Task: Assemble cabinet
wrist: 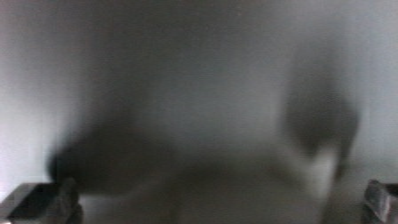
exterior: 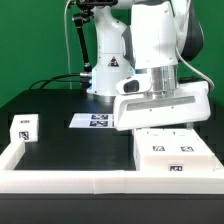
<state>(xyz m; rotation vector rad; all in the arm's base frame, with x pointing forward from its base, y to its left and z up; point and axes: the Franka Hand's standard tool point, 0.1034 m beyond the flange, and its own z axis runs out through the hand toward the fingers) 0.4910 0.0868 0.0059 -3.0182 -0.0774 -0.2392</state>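
We see the fingers (wrist: 45,200) of the gripper (wrist: 210,198) spread wide, only a blurred grey surface between them, nothing visibly held. Just in front of them sits the cabinet (exterior: 172,150) body against the border wall (exterior: 60,178); the marker board (exterior: 97,120) lies just beyond, and a small tagged white piece (exterior: 22,127) well apart across the table (exterior: 70,145).

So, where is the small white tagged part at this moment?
In the exterior view, the small white part sits on the black table at the exterior view's left, near the low white border wall, far from the large cabinet body.
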